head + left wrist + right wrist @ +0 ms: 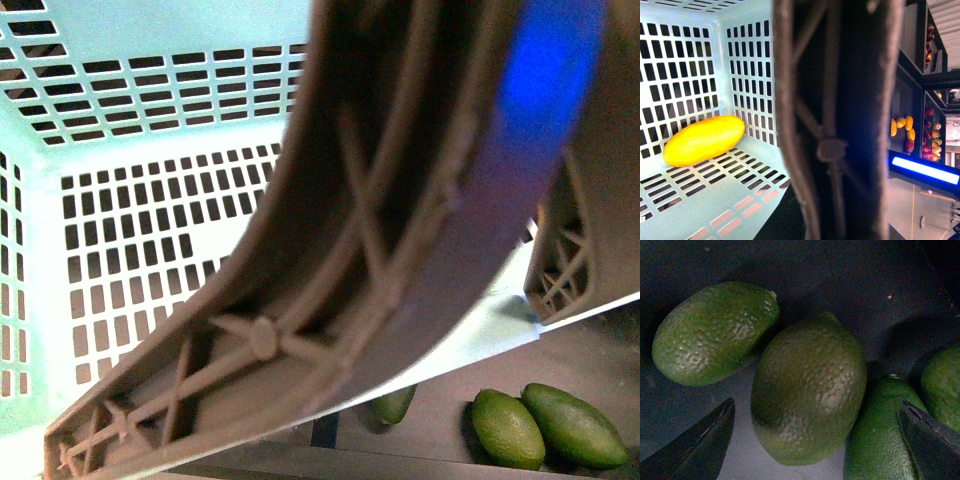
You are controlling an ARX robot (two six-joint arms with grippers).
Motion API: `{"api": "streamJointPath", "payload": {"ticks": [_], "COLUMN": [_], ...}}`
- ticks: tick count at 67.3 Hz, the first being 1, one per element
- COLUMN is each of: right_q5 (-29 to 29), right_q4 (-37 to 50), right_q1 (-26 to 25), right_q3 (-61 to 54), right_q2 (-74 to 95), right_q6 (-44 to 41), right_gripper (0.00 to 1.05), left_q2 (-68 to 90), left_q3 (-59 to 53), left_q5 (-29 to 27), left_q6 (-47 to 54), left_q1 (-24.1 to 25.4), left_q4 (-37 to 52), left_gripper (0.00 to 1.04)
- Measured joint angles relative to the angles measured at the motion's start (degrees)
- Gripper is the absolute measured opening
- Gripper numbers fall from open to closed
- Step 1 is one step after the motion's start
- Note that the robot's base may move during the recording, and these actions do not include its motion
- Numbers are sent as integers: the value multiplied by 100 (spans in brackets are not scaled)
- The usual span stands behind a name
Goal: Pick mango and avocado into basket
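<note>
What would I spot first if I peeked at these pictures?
The big brown-grey handle blocks most of the front view. Next comes the bright yellow mango, lying on the slotted floor of the turquoise basket in the left wrist view. Then there is the dark avocado, seen through the open right gripper, among brighter green fruits.

Two dark fingers (700, 442), flat, wedge-shaped, tapering to points, faint sheen
</note>
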Motion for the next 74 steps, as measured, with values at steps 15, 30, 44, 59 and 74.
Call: {"api": "streamJointPath", "payload": {"ticks": [15, 30, 44, 59, 74], "right_q5": [160, 212, 221, 264, 328], "right_q4": [-105, -164, -243, -341, -411], "right_q1": [0, 31, 94, 151, 195], "right_q3": [219, 426, 654, 885, 887], "right_q2": [221, 417, 529, 629, 756], "right_q6": [197, 398, 503, 555, 568], "right_gripper": [96, 96, 96, 96, 66], "left_q2": [0, 0, 0, 0, 0], "left_q3": [0, 0, 0, 0, 0], "left_q5": [15, 13, 11, 13, 13], "left_q6": [-2, -2, -2, -2, -2], "left_q1": [0, 0, 0, 0, 0], "left_q4": [0, 0, 0, 0, 0], "left_gripper": [5, 5, 5, 5, 5]}}
